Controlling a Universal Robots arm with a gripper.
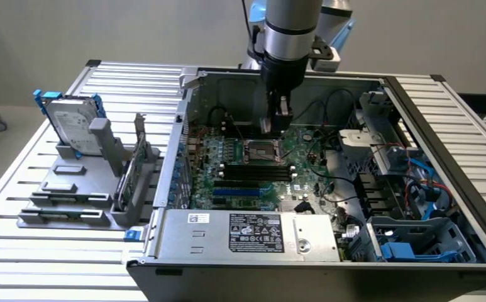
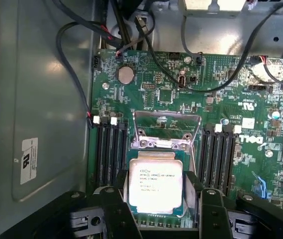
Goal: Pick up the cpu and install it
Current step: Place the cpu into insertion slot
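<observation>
Item: cpu [image 2: 155, 185], a small square chip with a dull silvery lid, printed lettering and a thin green edge. It is held between the two black fingers [image 2: 115, 214] of the gripper [image 2: 161, 195], which are closed against two opposite sides of it. In the wrist view the chip is seen just above the motherboard socket [image 1: 259, 151], whose metal load plate [image 2: 167, 130] is folded open beside it; whether the chip touches the socket cannot be told. The socket is flanked on both sides by rows of black memory slots [image 2: 110, 149] on the green motherboard [image 2: 216, 109], where a round coin battery [image 2: 126, 74] and several black cables are also noted. The board is mounted inside an open computer case [image 2: 42, 99], into which the arm [image 1: 292, 25] is lowered from above. A labelled power supply [image 1: 251, 233] is fitted along the near side of the case. At the exterior view's left, well apart from the case, a silver hard drive [image 1: 71, 123] with blue brackets is stood upright in a grey stand [image 1: 66, 182] on the slatted metal surface [image 1: 24, 251].
</observation>
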